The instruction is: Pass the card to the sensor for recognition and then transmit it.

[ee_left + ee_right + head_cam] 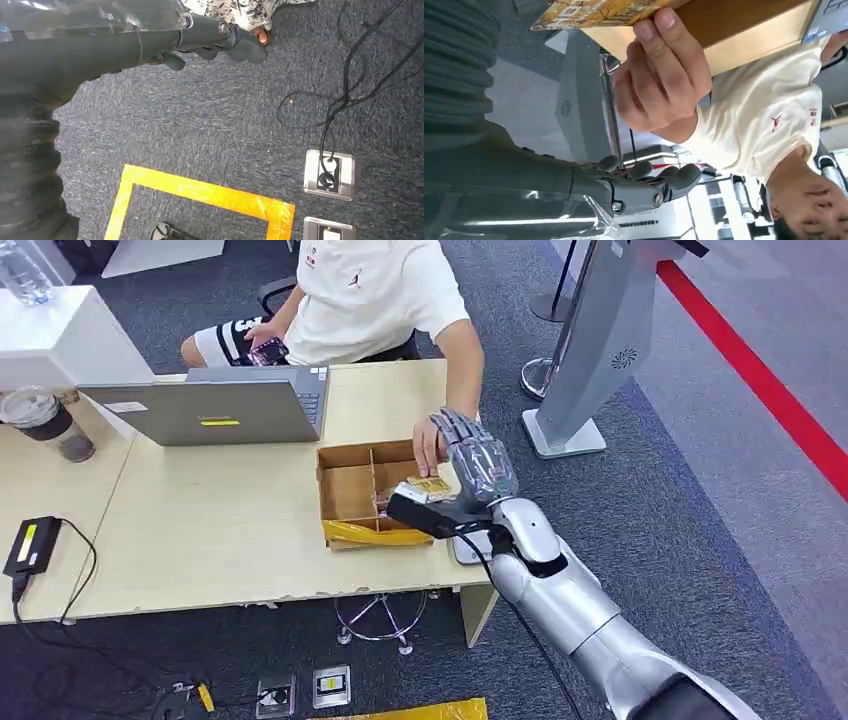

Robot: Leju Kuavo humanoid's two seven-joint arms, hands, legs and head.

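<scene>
- The card [430, 485] lies flat over the box [352, 492] at the table's [200, 530] right end. A person's hand [428, 448] pinches its far edge.
- The right hand [478, 465] hovers just above the card, fingers apart, holding nothing.
- The left hand [210, 42] hangs over the carpet, fingers extended, holding nothing.
- The card looks thin, light, stiff and slick. It would best be pinched across its free near edge, thumb under and fingers over.

Right hand [472, 462] over the table's right end, fingers [674, 176] extended. Person's hand [428, 448] pinching the card [430, 485] sits just beside the fingers, blocking that side. Divided cardboard box [358, 492] below and beside them. Laptop [215, 405] well apart. Bare tabletop [200, 530] beyond the box.
</scene>
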